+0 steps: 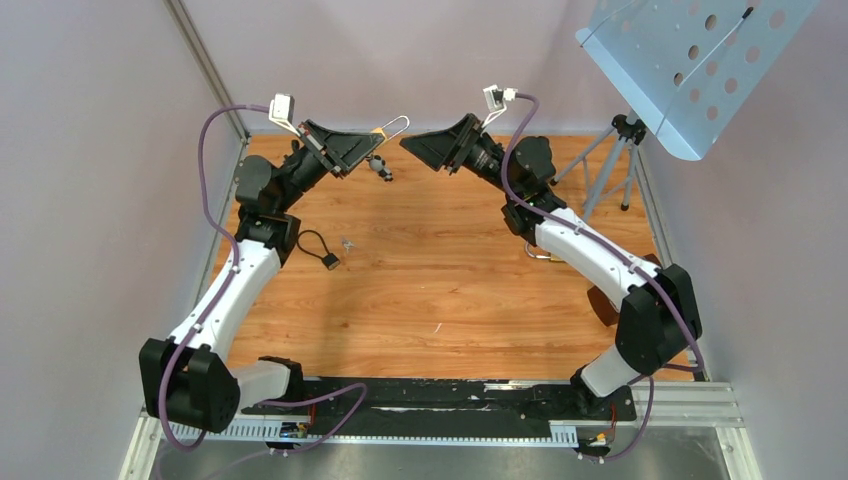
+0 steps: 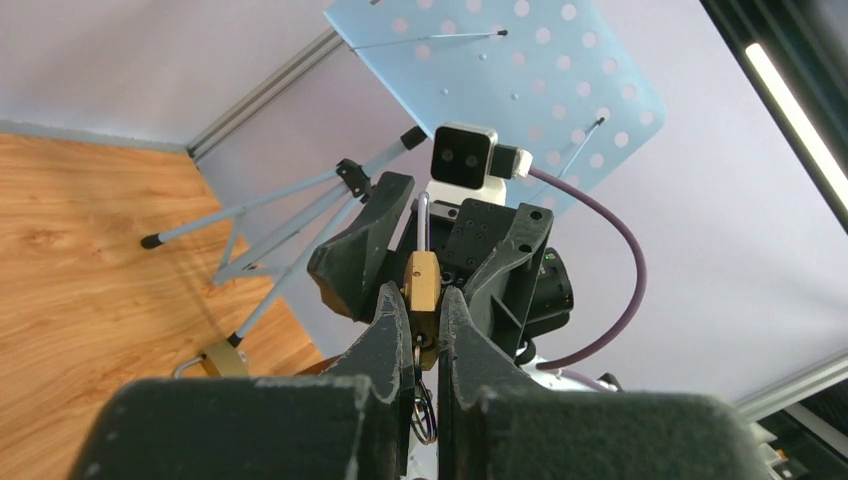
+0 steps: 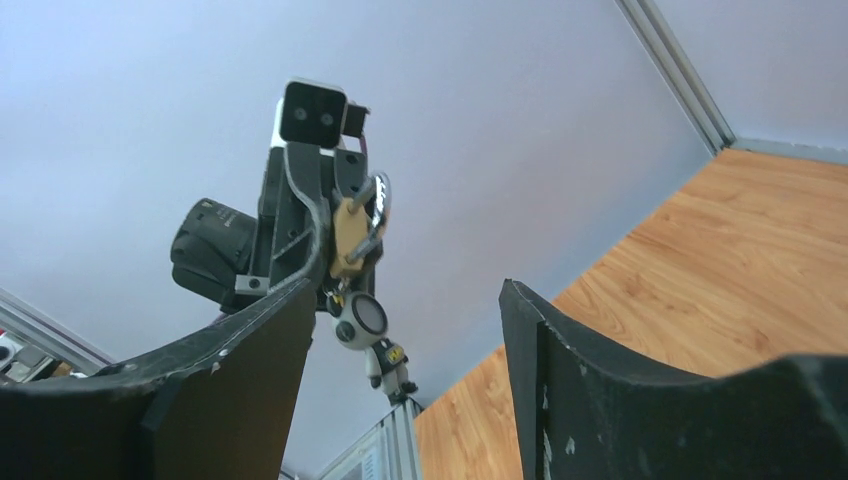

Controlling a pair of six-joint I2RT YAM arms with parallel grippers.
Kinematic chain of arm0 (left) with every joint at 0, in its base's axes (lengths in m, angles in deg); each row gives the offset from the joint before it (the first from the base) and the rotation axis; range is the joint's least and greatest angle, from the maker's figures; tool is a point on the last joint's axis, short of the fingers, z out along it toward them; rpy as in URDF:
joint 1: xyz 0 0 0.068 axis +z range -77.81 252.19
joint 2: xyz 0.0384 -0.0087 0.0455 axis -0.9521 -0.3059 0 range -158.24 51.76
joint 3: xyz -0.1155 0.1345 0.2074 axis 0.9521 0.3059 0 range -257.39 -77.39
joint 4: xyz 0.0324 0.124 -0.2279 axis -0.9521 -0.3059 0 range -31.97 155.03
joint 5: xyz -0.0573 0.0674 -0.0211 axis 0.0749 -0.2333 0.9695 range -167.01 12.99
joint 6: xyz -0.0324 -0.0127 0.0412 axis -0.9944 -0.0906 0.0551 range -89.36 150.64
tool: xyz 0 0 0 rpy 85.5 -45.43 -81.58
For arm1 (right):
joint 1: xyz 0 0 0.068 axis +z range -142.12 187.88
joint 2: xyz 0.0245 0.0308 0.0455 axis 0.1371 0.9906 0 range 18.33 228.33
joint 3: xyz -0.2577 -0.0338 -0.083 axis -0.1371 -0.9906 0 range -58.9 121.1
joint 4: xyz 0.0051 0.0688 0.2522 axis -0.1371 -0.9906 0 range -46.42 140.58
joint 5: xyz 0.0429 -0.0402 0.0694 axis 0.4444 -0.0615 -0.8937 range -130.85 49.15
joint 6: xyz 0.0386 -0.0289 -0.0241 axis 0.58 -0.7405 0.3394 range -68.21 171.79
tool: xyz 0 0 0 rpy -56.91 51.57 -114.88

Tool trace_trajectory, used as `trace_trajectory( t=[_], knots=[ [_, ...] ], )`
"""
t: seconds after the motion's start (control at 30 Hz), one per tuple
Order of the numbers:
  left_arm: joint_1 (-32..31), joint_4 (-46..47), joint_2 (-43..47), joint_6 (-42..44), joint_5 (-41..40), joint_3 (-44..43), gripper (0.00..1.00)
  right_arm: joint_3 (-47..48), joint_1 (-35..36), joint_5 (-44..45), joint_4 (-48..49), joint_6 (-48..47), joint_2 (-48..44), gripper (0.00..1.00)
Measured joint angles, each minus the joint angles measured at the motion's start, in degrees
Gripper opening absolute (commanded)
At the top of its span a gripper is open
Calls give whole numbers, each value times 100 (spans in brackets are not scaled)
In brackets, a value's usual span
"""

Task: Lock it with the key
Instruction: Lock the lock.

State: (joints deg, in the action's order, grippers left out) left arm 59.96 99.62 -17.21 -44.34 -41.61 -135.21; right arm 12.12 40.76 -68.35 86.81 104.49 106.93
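- Padlock of brass sits pinched between the fingers of the left pincer, held aloft over the far part of the bench. Its silver shackle stands up out of the grip.
- The left pincer is clenched on the padlock's body. In the overhead view the shackle loop pokes out past the fingertips toward the right arm.
- A small figurine charm with a round head dangles under the padlock on a ring. It seems to hang from the lock's underside, though whether any key is seated in the keyhole cannot be made out.
- The right pincer faces the left one, near it but apart. Its fingers are spread wide and nothing lies between them.
- A second padlock lies on the bench close to the right arm (from above it is half hidden beneath that arm).
- Two small things rest on the wood beside the left arm: a pale metal piece, too small to identify, and a little black block on a thin black cord.
- A music stand with a pale blue perforated tray stands on its tripod at the far right corner of the bench.
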Motion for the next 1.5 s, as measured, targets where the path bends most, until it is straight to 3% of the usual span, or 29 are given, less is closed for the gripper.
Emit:
trace_trajectory(
  t=[0.7,0.9,0.97,1.0,1.13,1.2,1.3,1.5],
  knots=[
    [-114,271,2,-81,278,-160,0,1176,295,153,273,164,658,39],
    [-151,549,-7,-98,343,-157,0,1198,304,164,511,214,680,17],
    [-153,575,-11,-107,337,-155,8,1209,310,136,592,258,686,4],
    [-153,592,-15,-114,332,-155,23,1215,315,116,619,271,686,0],
    [-151,708,-42,-118,319,-142,63,1235,345,74,734,385,684,0],
    [-157,761,-35,-153,337,-136,73,1233,345,101,645,304,684,0],
    [-162,776,-15,-15,459,-136,78,1226,313,138,420,177,673,0],
    [-103,374,-26,503,1182,-175,75,1196,264,76,-72,-146,492,0]
  ],
)
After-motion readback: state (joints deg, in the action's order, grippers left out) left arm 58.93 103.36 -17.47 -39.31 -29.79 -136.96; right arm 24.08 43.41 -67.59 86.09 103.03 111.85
